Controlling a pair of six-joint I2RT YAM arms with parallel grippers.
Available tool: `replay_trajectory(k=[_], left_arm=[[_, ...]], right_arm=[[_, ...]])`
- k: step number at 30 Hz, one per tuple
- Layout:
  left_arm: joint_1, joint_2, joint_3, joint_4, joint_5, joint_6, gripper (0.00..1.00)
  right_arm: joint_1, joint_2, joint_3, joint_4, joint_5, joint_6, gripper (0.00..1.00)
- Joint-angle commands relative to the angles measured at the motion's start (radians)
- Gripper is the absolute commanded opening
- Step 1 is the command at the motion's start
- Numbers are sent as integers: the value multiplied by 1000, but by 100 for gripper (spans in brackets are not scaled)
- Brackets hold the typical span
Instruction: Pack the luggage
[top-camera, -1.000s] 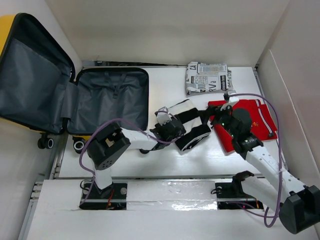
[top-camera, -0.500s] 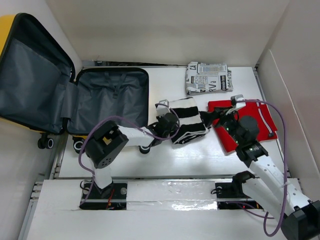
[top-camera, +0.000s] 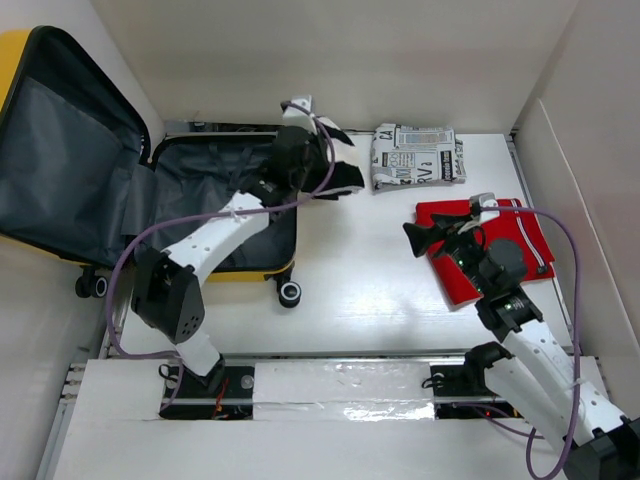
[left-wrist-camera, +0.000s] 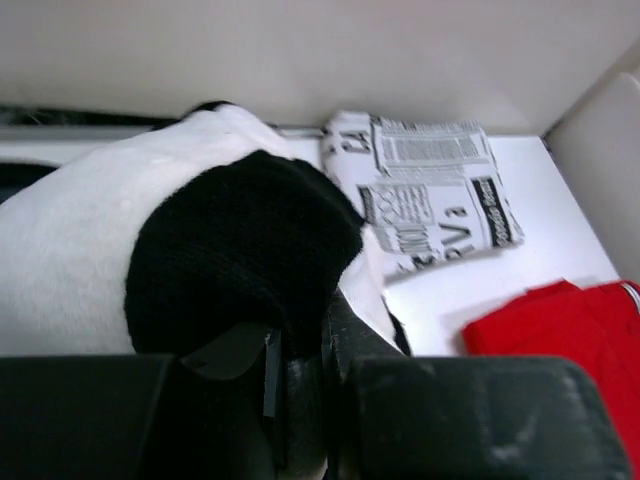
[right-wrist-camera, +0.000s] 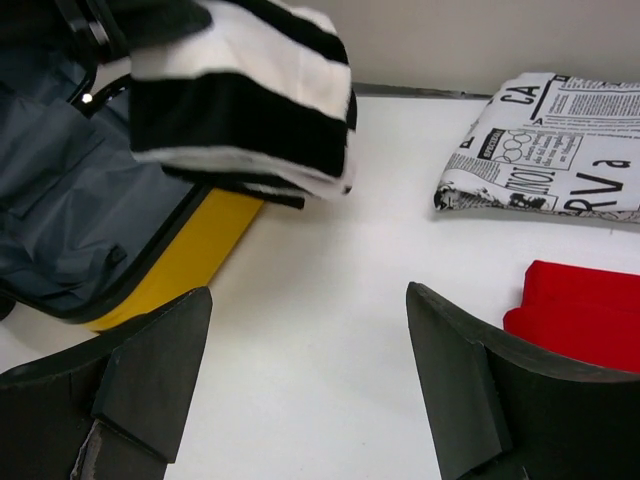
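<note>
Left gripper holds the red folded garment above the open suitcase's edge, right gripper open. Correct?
No: the left gripper holds the striped garment, clear in the right wrist view; the red garment lies on the table. The rest holds.

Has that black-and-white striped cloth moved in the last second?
Yes. The left claw carried the striped cloth from beside the red cloth back to the luggage's far corner, near the newspaper-print cloth.

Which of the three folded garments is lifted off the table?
The black-and-white striped garment, clamped in the left gripper; the newsprint-patterned garment and the red garment lie on the white table.
</note>
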Motion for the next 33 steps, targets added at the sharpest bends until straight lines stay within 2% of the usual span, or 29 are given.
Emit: replay_trajectory(k=[1, 3, 8, 11, 13, 14, 20, 23, 27, 33], left_arm=[[85, -50, 119, -144, 101, 150, 0], [139, -41, 130, -163, 162, 192, 0], [327, -53, 131, -165, 361, 149, 0], [392, -84, 107, -125, 413, 149, 0], [469, -104, 40, -42, 485, 149, 0], [496, -107, 3, -10, 566, 134, 0], [665, -75, -274, 151, 694, 65, 0], [717, -67, -367, 234, 723, 45, 0], [744, -26, -407, 184, 682, 68, 0], [754, -84, -457, 105, 524, 54, 15]], right_arm=[[0, -23, 13, 9, -8, 0, 84], [0, -23, 17, -2, -14, -2, 84], [0, -8, 17, 6, -24, -3, 84], [0, -4, 19, 3, -28, -8, 84], [0, -7, 20, 3, -30, -10, 84], [0, -7, 20, 3, -34, -11, 84], [0, -3, 20, 3, -43, -16, 84], [0, 3, 19, 7, -47, -17, 84], [0, 14, 24, 0, -37, -20, 84], [0, 11, 31, -17, -24, -22, 86]])
